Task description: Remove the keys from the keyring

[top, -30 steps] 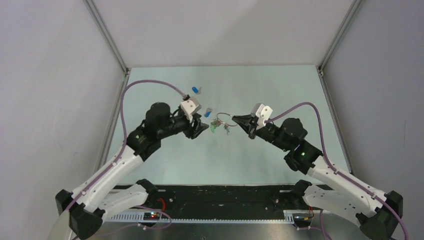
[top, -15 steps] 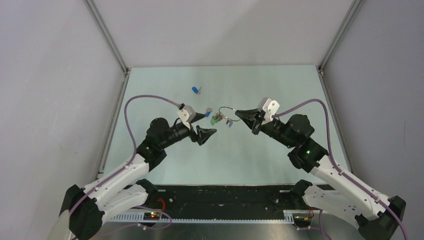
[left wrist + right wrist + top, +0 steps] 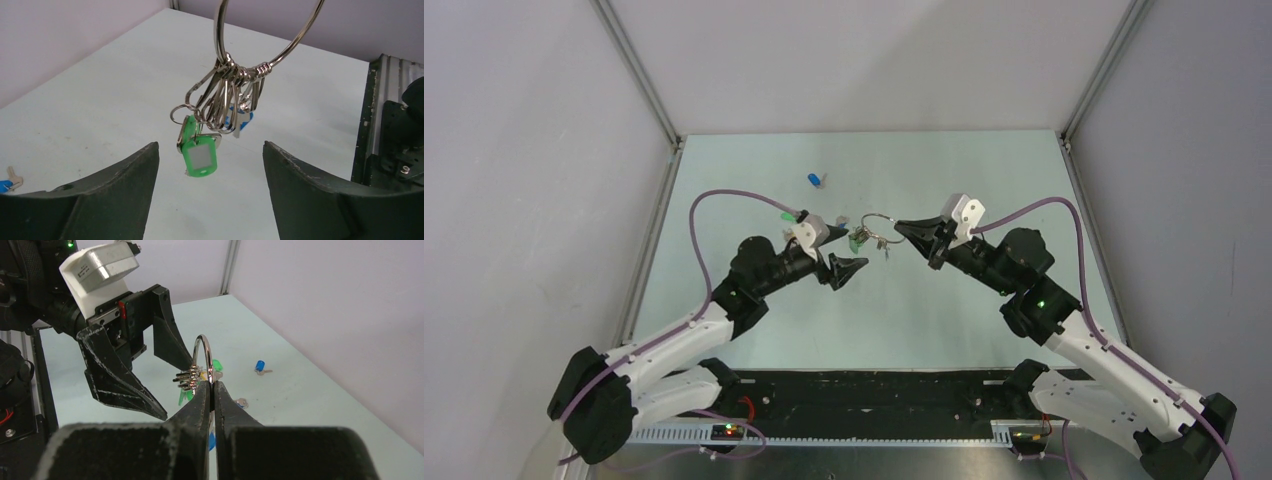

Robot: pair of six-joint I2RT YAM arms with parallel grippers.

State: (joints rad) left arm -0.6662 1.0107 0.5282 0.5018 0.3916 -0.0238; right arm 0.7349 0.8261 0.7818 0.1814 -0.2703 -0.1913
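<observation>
My right gripper [image 3: 900, 229] is shut on the thin silver keyring [image 3: 878, 222] and holds it upright above the table. The pinch on the wire shows in the right wrist view [image 3: 210, 385]. The keys [image 3: 864, 241] hang bunched from the ring's lower part, with a green tag [image 3: 201, 159] at the bottom and a blue cap behind. In the left wrist view the ring [image 3: 218, 35] and keys [image 3: 222, 102] hang just ahead of my left gripper [image 3: 211, 146]. My left gripper [image 3: 848, 266] is open and empty, just below and in front of the bunch.
A loose blue-capped key [image 3: 814, 180] lies at the back of the table, also seen in the right wrist view [image 3: 259, 366]. Another loose key [image 3: 840, 221] lies left of the ring, and a green-capped one [image 3: 785, 215] lies by the left arm's cable.
My right gripper lifted the ring and keys up and back, then held still. My left gripper has swung toward me and to the right, ending just below the hanging keys, still open.
</observation>
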